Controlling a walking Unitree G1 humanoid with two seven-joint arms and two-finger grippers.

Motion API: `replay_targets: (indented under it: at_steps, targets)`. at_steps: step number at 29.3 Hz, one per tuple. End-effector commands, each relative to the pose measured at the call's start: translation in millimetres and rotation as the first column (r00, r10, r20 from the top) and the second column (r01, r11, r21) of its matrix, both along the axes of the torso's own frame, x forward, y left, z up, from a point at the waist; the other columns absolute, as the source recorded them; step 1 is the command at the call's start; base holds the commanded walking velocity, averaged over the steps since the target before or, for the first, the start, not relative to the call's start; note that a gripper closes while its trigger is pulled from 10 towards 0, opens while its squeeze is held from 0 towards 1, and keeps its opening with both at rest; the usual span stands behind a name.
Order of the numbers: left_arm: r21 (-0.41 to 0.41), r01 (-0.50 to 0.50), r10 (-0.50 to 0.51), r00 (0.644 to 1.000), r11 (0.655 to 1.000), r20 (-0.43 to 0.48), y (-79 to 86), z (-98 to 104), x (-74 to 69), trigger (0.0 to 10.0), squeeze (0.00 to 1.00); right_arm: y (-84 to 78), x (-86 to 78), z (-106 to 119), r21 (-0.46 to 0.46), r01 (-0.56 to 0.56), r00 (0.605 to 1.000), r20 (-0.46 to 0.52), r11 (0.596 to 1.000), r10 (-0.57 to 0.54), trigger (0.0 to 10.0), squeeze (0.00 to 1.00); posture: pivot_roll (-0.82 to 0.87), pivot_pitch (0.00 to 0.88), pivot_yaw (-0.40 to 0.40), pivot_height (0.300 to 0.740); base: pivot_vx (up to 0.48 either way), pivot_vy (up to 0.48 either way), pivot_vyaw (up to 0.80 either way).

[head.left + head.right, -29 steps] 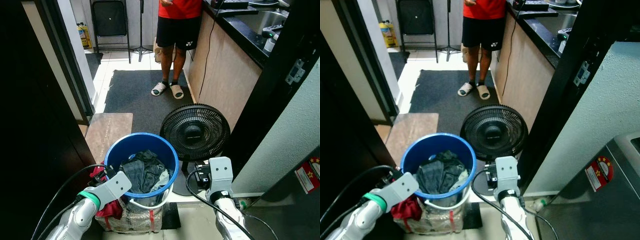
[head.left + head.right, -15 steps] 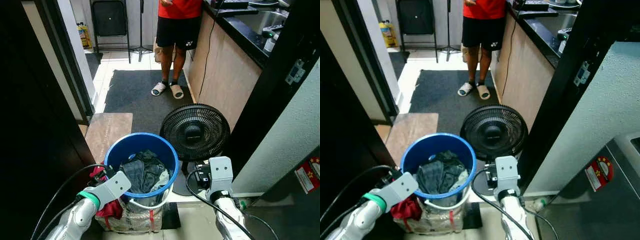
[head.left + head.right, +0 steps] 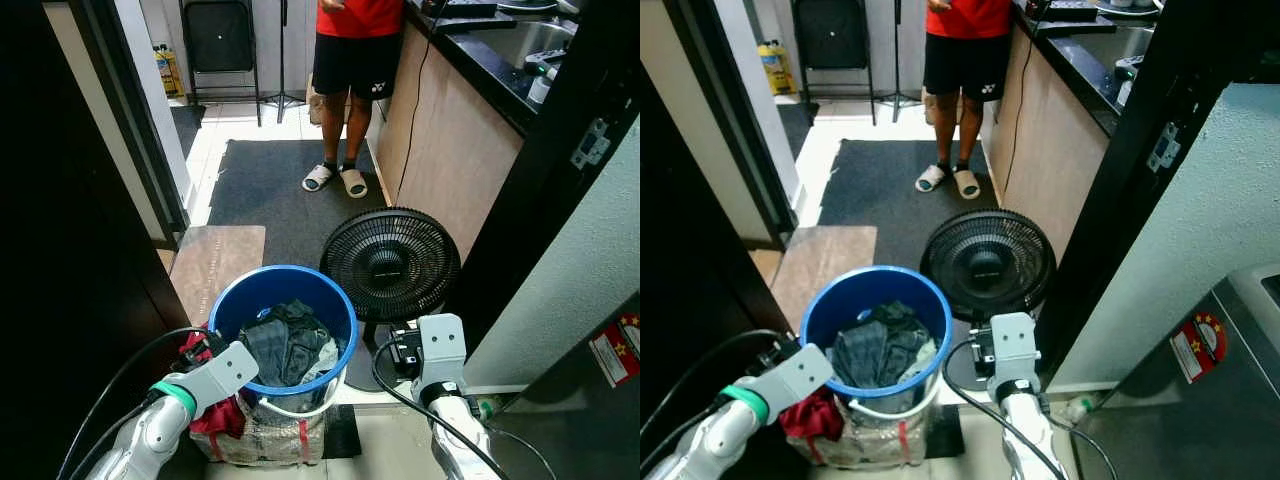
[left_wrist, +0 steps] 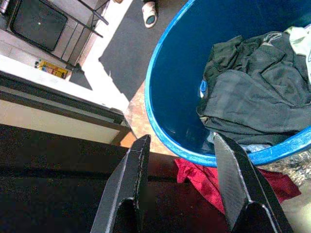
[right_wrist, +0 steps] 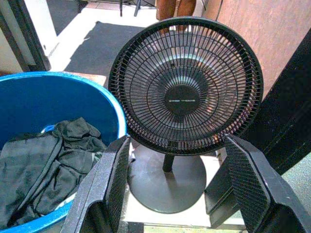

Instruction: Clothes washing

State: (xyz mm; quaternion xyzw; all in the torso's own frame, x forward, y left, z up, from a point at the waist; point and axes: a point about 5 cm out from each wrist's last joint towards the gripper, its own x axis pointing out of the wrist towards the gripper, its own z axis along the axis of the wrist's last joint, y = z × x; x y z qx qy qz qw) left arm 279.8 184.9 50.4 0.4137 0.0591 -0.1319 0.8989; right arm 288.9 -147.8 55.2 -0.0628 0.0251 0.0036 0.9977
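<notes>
Both grippers spread, gripping nothing, by my blue bucket [image 3: 283, 283].
Left gripper [image 4: 182, 160] over red cloth [image 4: 204, 177], half hidden under the rim; right gripper [image 5: 182, 160] faces fan [image 5: 184, 87].

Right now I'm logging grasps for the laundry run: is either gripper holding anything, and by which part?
Nothing is held. The left gripper is open beside the blue bucket's rim, above the red cloth. The right gripper is open, facing the fan.

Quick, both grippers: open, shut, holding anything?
Left gripper: open, empty, by the blue bucket rim.
Right gripper: open, empty, facing the fan.
</notes>
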Motion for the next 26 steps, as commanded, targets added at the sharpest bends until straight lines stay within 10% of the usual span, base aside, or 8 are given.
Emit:
replay_targets:
  at_steps: [1, 26]
  targets:
    - [-0.001, -0.005, 0.005, 1.000, 1.000, -0.021, 3.4, -4.3, -4.2, 10.0, 0.00, 0.9, -3.0, -4.4, 0.003, 0.006, 1.000, -0.022, 1.000, -0.006, 10.0, 0.00, 0.00, 0.052, 0.074, 0.740, 0.000, 0.000, 0.00]
    - [-0.001, -0.006, 0.006, 1.000, 1.000, -0.023, 5.6, -3.4, -2.5, 10.0, 0.00, 3.0, -3.5, -5.4, 0.009, 0.010, 1.000, -0.024, 1.000, -0.010, 10.0, 0.00, 0.00, 0.053, 0.082, 0.740, 0.000, 0.000, 0.00]
